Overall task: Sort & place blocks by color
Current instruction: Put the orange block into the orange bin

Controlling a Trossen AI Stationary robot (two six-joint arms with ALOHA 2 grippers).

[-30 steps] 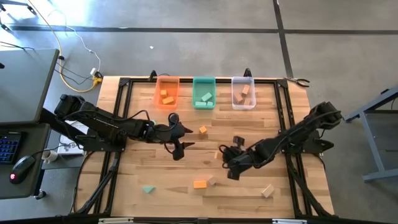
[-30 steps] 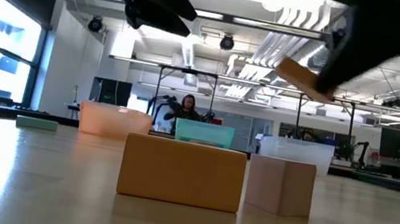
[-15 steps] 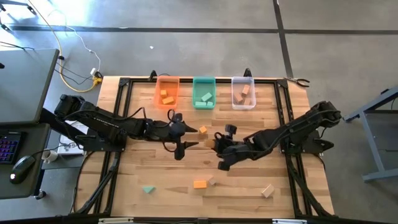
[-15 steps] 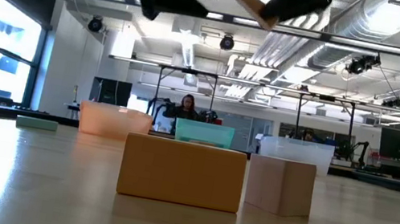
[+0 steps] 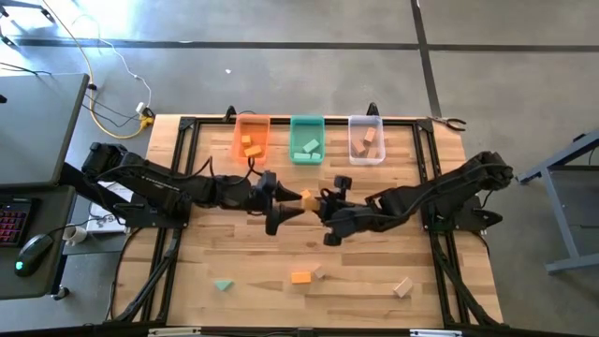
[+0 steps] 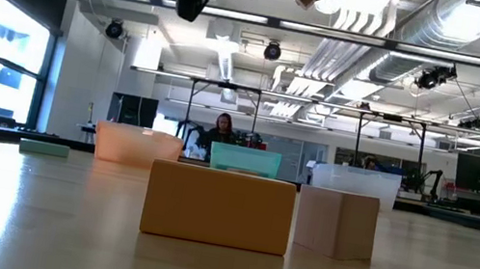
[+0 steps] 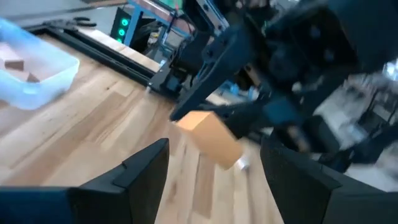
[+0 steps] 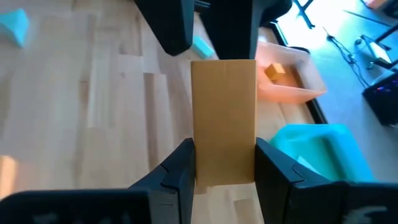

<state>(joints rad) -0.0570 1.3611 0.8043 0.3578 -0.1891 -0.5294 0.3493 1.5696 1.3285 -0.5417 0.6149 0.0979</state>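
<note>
An orange block (image 8: 224, 121) is held upright between the jaws of the right gripper (image 5: 321, 205), which is raised above the middle of the wooden surface (image 5: 243, 257). In the right wrist view the block is seen clamped on both sides by the two dark fingers (image 8: 171, 177). The left gripper (image 5: 292, 212) is brought close in front of it, jaws spread wide and holding nothing; in the left wrist view the same block (image 7: 210, 138) is seen just ahead of the open fingers (image 7: 140, 171), not touching them.

Three bins are lined up at the far edge of the surface: an orange bin (image 5: 250, 139) with orange blocks inside, a green bin (image 5: 307, 139) with teal blocks, and a clear bin (image 5: 366, 140) with wooden blocks.

Loose blocks are left nearer the front edge: a teal block (image 5: 222, 284) to the left, an orange brick (image 5: 299, 277) with a pale wooden cube (image 5: 318, 271) just beside it, and another wooden block (image 5: 402, 286) to the right. In the low view the orange brick (image 6: 218, 207) and wooden cube (image 6: 336, 223) are seen side by side.
</note>
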